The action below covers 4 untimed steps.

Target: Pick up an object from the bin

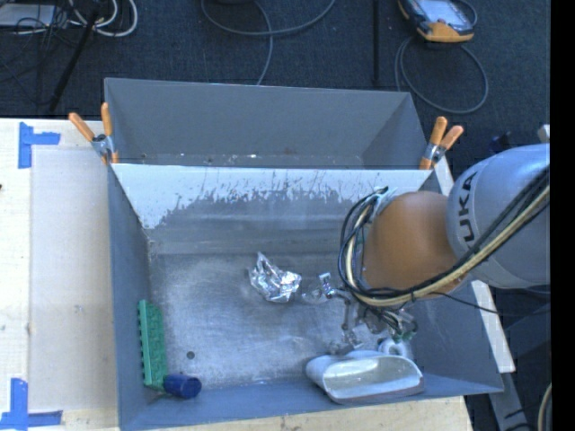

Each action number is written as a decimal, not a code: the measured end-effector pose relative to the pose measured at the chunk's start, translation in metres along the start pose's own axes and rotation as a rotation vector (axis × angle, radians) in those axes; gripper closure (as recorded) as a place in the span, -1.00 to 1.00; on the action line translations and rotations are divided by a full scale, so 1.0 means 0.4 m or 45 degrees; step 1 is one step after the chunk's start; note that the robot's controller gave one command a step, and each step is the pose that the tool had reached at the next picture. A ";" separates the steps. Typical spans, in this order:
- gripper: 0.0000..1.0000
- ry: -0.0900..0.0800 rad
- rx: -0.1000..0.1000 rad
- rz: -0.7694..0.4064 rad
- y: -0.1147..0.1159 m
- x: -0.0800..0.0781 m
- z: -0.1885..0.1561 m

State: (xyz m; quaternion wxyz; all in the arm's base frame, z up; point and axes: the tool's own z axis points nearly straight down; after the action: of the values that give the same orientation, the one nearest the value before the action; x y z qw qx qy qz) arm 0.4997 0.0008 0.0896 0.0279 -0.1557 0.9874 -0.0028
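My gripper (367, 328) hangs low at the bin's front right, partly hidden beneath the arm's orange cover and cables. Directly in front of it a pale grey-white oval thing (364, 376), shaped like a shallow dish or computer mouse, lies against the front wall; the gripper is just above its back edge. A crumpled ball of silver foil (274, 280) rests mid-bin, to the gripper's left. A small clear, shiny piece (319, 288) sits between the foil and the gripper.
A green ridged strip (151, 343) lies along the left wall, with a small blue cap-like piece (182, 386) at its front end. The bin's sloped walls close in on the right and at the back.
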 end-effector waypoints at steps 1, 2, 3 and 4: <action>-1.00 0.062 -0.024 -0.058 0.324 -0.153 -0.098; -1.00 0.069 -0.020 -0.179 0.125 -0.063 -0.068; -1.00 0.071 -0.026 -0.236 0.148 -0.141 0.052; -1.00 0.047 -0.033 -0.703 0.274 -0.054 0.039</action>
State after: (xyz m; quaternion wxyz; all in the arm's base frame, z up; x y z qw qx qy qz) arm 0.4874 0.1119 0.0736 0.0061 -0.4190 0.9080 -0.0007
